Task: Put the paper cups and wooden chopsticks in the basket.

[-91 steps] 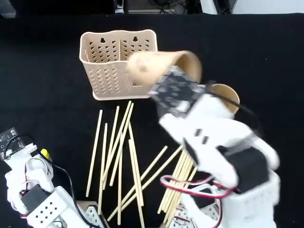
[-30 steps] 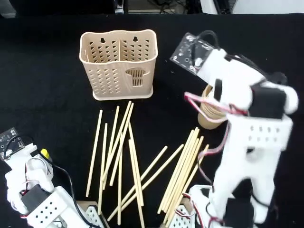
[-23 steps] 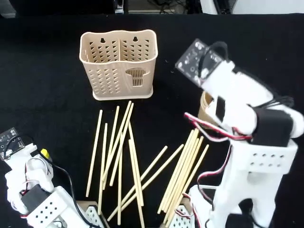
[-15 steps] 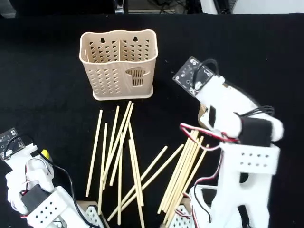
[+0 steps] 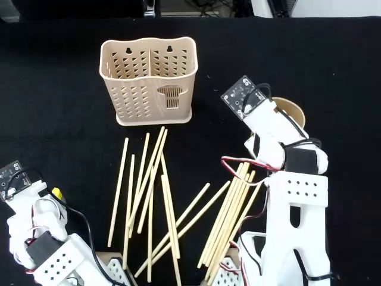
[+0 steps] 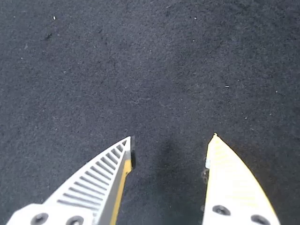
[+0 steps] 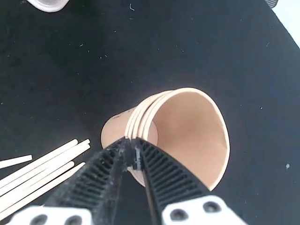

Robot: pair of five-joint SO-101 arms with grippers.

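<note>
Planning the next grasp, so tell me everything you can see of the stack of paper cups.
The stack of paper cups is plain tan paper, several nested, their rims showing as close rings around one open, empty mouth. It is on the black cloth beside the ends of the chopsticks, not touching them. The right gripper is shut on its rim wall, one finger outside, one inside. Upright or tilted, I cannot tell.

High view: right arm [image 5: 293, 179] hides most of paper cups [image 5: 292, 110]; chopsticks [image 5: 229, 208] partly cut at btm edge.
</note>
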